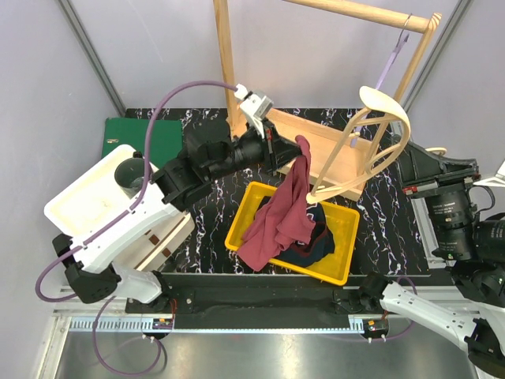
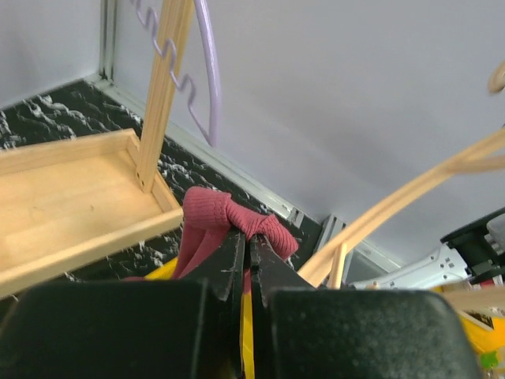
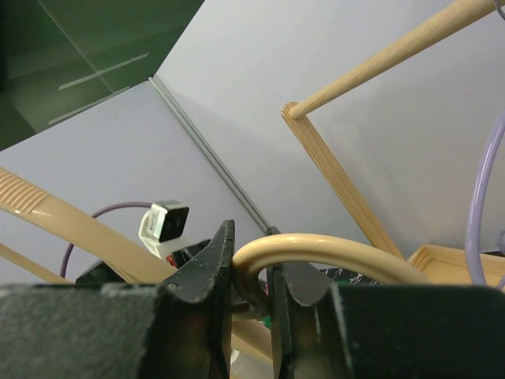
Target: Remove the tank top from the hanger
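Observation:
The maroon tank top [image 1: 284, 209] hangs from my left gripper [image 1: 298, 150], which is shut on a bunched strap [image 2: 217, 213]. Its lower part drapes into the yellow bin [image 1: 349, 237]. In the left wrist view the jaws [image 2: 249, 237] pinch the fabric tight. The beige hanger [image 1: 380, 103] is held in the air to the right, with my right gripper [image 1: 401, 151] shut on its curved neck [image 3: 331, 251]. The hanger's lower arm tip [image 1: 317, 191] sits right beside the hanging fabric. I cannot tell whether they touch.
Dark clothes [image 1: 319, 245] lie in the bin. A wooden rack [image 1: 225, 63] with a tray base [image 2: 71, 197] stands behind, and a purple hanger [image 1: 392, 59] hangs on its rod. A green board [image 1: 150, 134] and a white box [image 1: 83, 207] sit at the left.

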Robot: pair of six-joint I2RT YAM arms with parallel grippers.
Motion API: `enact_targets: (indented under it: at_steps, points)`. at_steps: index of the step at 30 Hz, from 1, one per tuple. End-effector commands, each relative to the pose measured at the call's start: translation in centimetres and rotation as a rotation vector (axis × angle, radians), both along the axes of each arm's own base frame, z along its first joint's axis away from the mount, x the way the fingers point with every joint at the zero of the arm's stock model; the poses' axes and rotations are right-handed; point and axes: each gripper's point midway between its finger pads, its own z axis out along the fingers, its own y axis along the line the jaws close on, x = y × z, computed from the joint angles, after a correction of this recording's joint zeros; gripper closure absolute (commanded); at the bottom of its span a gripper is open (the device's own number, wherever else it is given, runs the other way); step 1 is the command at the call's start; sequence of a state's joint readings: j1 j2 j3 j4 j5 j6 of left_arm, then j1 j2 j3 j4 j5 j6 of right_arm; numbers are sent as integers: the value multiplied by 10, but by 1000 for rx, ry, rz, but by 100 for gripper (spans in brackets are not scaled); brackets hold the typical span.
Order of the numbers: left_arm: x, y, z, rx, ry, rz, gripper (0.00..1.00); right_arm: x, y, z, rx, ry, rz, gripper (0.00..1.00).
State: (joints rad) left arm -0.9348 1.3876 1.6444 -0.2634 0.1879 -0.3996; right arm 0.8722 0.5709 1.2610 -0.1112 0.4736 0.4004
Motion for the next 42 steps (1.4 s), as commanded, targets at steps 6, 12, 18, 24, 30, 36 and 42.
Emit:
enact_targets:
  at_steps: [6, 12, 18, 24, 30, 36, 42]
  points:
    - [-21, 27, -127, 44, 203, 56, 100, 3, -2, -3, 13, 10, -18, 100]
    - [-38, 43, -199, 125, 320, 88, 95, 12, 17, -10, -19, 29, 16, 100]
    - [-54, 58, -195, 107, 287, 63, 47, 12, 38, -9, -65, 15, 84, 100]
    - [-84, 78, -164, 56, 187, -42, 27, 1, 54, -8, -146, -31, 168, 100]
    - [-118, 102, -122, -67, 192, -126, 25, -15, 84, -26, -396, -166, 277, 100]
    - [-119, 155, -104, -98, 207, 49, 21, -35, 116, -58, -650, -279, 440, 100]
    - [-138, 210, -36, -255, 95, 109, 11, -23, 145, -102, -831, -241, 535, 100]
